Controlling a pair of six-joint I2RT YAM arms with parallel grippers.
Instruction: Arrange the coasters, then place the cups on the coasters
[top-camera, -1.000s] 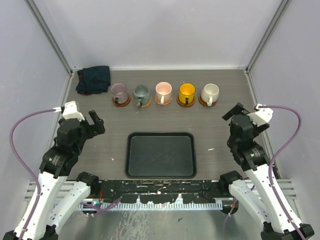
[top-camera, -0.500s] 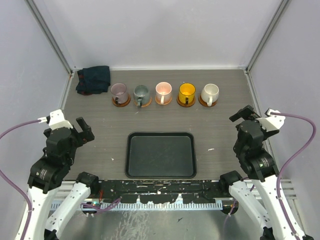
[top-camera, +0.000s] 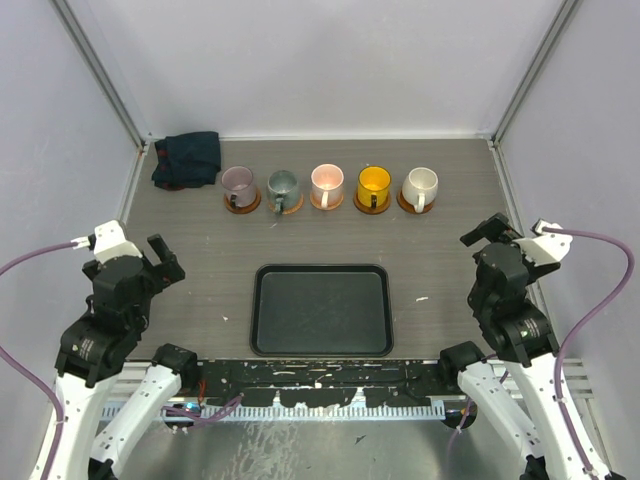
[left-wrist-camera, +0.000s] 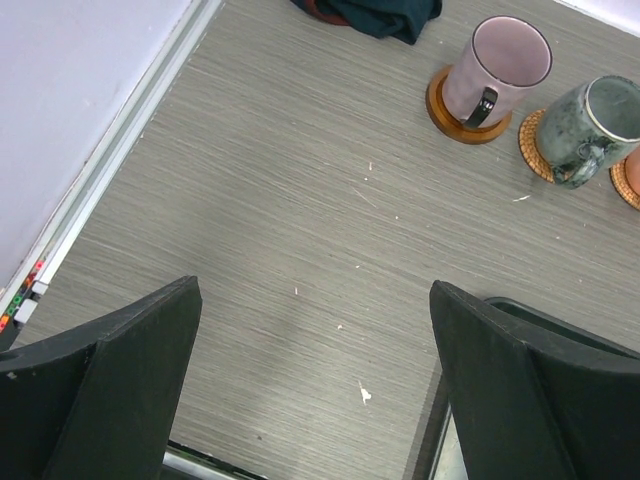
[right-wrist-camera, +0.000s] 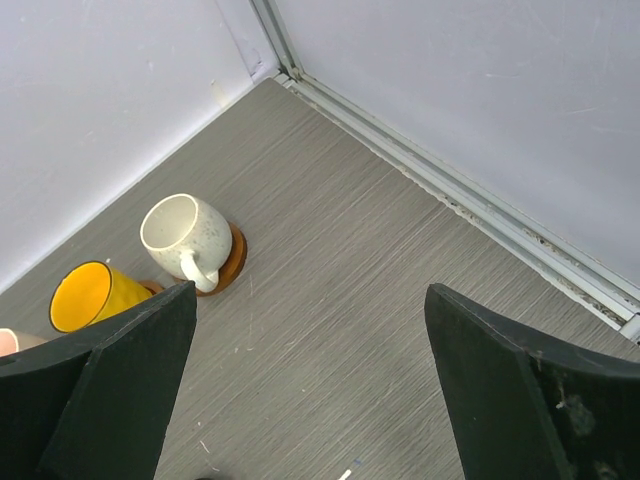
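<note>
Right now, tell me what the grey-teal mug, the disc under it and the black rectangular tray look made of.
Mottled grey-teal mug: likely glazed ceramic, glossy and speckled. Orange-brown round coaster under it: apparently woven fibre, ribbed edge. Black rectangular tray: smooth, matte; plastic or coated metal, unclear.

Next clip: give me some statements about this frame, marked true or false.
1. The cream mug stands on a coaster. True.
2. The yellow mug is at the row's left end. False: the mauve mug is there; yellow is second from right.
3. A mug sits in the black tray. False: all five mugs stand in the far row beyond it.
4. Both the left gripper and the right gripper are open, holding nothing. True.
</note>
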